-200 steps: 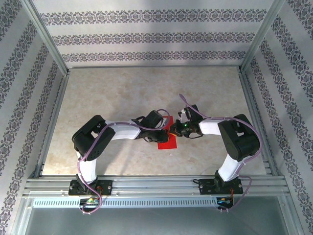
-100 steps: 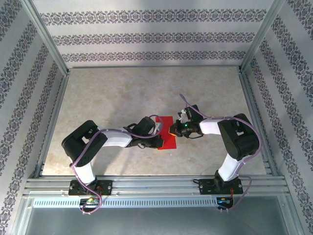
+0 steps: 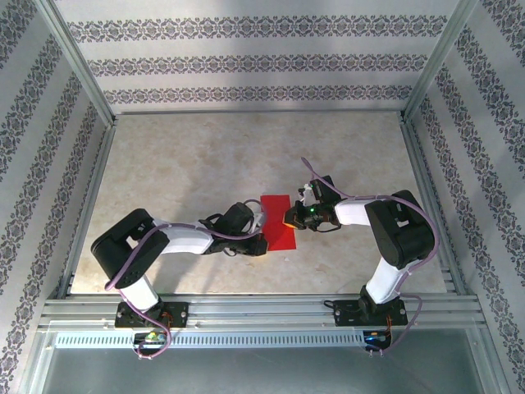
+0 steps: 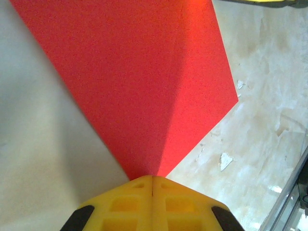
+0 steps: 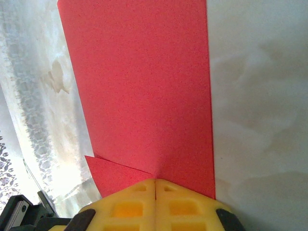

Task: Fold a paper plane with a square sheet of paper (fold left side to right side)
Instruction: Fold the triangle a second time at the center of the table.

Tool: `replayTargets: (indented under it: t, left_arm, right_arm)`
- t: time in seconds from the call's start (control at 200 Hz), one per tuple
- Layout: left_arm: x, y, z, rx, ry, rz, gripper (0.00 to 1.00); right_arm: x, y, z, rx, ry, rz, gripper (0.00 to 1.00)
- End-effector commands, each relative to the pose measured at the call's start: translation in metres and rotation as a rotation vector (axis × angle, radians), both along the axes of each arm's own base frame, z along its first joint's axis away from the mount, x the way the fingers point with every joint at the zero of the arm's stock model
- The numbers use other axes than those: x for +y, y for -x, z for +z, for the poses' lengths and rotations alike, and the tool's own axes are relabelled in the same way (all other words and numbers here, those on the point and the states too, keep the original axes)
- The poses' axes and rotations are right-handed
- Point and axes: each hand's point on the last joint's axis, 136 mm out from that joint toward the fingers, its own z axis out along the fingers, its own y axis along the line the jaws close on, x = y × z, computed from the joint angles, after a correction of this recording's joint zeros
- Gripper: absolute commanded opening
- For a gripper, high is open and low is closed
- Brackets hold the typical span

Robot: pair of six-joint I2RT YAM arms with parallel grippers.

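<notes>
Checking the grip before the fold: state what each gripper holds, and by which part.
Both are shut on the square sheet of paper: the left gripper pinches its near left corner, the right gripper its right edge.

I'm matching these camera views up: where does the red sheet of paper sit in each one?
Top external: red sheet of paper mid-table, between left pincer and right pincer.
Left wrist: upper middle, narrowing down to the left pincer.
Right wrist: upper centre, reaching down to the right pincer.
Shared landmark: the marbled table.
</notes>
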Motion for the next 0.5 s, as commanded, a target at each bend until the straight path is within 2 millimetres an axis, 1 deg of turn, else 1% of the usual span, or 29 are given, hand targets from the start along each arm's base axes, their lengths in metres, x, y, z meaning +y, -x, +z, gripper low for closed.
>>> replayTargets:
  t: [0.0,0.085,0.155,0.215,0.28,0.31,0.355,0.43,0.495]
  left_arm:
    - [0.013,0.022,-0.012,0.047,-0.06,-0.031,0.0]
    - [0.013,0.02,-0.008,0.032,-0.056,-0.029,0.0]
    - [0.012,0.018,0.0,0.008,-0.04,-0.022,0.0]
    - [0.013,0.013,0.011,-0.02,-0.021,-0.008,0.05]
    - [0.015,0.007,0.024,-0.049,0.003,0.016,0.08]
    - [0.017,0.003,0.029,-0.063,0.013,0.031,0.11]
    - [0.02,-0.002,0.038,-0.082,0.028,0.05,0.15]
    - [0.025,-0.01,0.048,-0.108,0.047,0.08,0.21]
    - [0.028,-0.017,0.055,-0.124,0.07,0.1,0.27]
  right_arm:
    - [-0.024,0.015,-0.032,0.083,0.13,-0.038,0.0]
    - [-0.019,0.012,-0.025,0.068,0.115,-0.032,0.0]
    - [-0.013,0.01,-0.016,0.054,0.087,-0.022,0.0]
    - [-0.007,0.005,-0.003,0.03,0.057,-0.014,0.0]
    - [-0.001,-0.002,0.016,-0.013,0.02,-0.004,0.09]
    - [0.001,-0.005,0.026,-0.037,0.008,-0.002,0.13]
    - [0.001,-0.009,0.04,-0.071,-0.004,-0.005,0.21]
    - [-0.005,-0.016,0.061,-0.13,-0.003,-0.024,0.32]
    - [-0.014,-0.019,0.075,-0.182,0.012,-0.046,0.4]
